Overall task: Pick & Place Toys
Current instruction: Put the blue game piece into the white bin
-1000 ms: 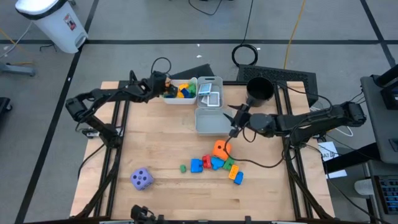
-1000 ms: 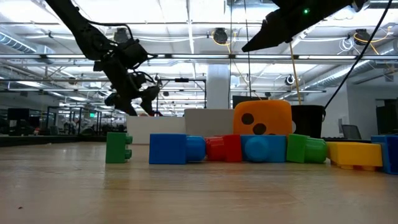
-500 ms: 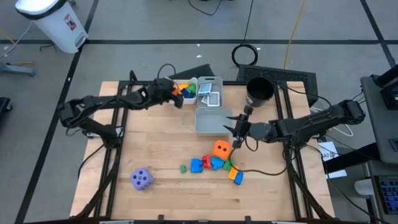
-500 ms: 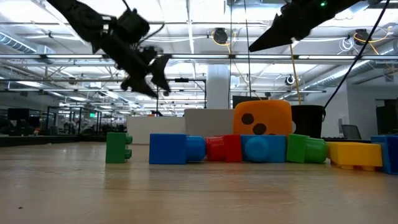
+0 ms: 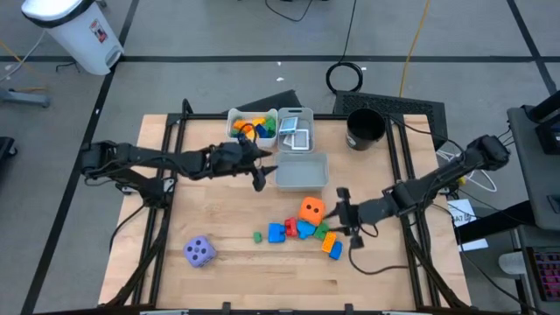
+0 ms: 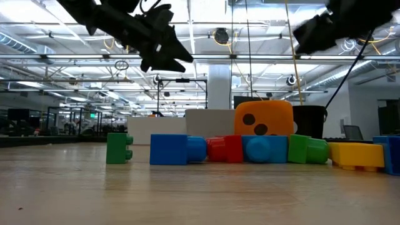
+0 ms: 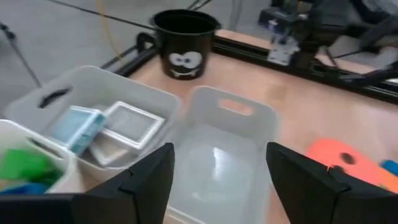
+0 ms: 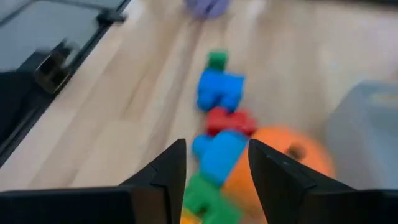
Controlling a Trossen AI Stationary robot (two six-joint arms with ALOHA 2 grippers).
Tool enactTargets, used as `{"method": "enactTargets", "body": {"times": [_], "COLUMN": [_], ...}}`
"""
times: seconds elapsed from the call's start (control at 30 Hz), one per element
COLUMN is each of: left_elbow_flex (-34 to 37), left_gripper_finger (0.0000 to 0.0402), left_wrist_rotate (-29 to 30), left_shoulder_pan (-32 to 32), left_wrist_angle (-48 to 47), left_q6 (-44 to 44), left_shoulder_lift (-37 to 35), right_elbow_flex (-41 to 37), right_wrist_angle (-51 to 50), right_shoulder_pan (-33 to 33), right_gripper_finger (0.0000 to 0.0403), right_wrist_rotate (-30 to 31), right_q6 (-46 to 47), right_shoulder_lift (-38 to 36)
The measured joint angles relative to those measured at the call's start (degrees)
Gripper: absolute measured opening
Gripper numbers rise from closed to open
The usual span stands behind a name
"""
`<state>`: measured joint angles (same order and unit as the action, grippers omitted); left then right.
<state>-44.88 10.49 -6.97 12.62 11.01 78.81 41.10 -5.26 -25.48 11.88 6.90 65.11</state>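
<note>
Left jaws apart and empty over clear bin (image 5: 301,171), right jaws parted, empty, beside orange die (image 5: 311,210)

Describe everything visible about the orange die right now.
The orange die is a large, rounded-cornered cube that looks like plastic, with dark pips, two showing in the low view. It rests on the wooden table at the back of the block cluster, seemingly touching it. Nothing holds it; the right gripper hovers beside it.

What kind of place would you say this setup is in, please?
Probably a robotics lab or open industrial workspace. The wooden table stands on a taped concrete floor with cables lying about. The low view shows exposed ceiling trusses and strip lighting.
</note>
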Motion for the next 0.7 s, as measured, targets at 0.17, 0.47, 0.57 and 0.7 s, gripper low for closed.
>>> {"method": "enactTargets", "body": {"times": [0.17, 0.47, 0.57, 0.7], "left_elbow_flex": [0.0, 0.0, 0.0, 0.0], "left_gripper_finger": [0.0273, 0.0287, 0.0283, 0.0275], "left_wrist_rotate": [0.0, 0.1, 0.7, 4.1], "left_shoulder_pan": [2.5, 6.1, 6.9, 8.0], "left_wrist_angle": [-0.5, -0.7, -0.5, -0.4], "left_q6": [2.7, 4.6, 4.8, 5.6], "left_shoulder_lift": [0.0, 0.0, 0.0, 0.0], "right_elbow_flex": [-10.2, -26.1, -29.1, -30.6], "right_wrist_angle": [11.7, 28.5, 34.9, 42.7], "right_shoulder_pan": [-2.9, -6.8, -9.9, -13.0], "right_gripper_finger": [0.0159, 0.0180, 0.0178, 0.0179], "right_wrist_rotate": [0.1, 0.0, 0.7, 4.6], "right_q6": [2.6, 13.1, 18.8, 18.6], "right_shoulder_lift": [0.0, 1.3, 5.0, 11.6]}}
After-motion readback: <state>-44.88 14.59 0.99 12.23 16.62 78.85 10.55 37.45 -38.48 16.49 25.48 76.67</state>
